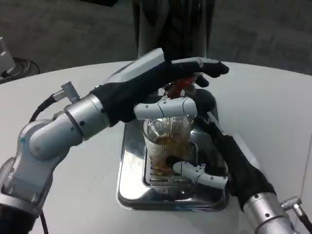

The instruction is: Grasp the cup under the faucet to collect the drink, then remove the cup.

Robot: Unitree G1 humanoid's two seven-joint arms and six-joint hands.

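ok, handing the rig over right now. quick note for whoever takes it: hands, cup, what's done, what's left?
Left hand: reaches over the top of the cup to the red faucet lever; whether it presses the lever cannot be told.
Right hand: open at the clear cup's right side, not yet holding it.
Cup stands upright on the metal drip tray under the faucet, with amber drink in its lower part.
Done: some drink collected.
Left: grasp the cup, finish filling, then lift the cup away from the tray.
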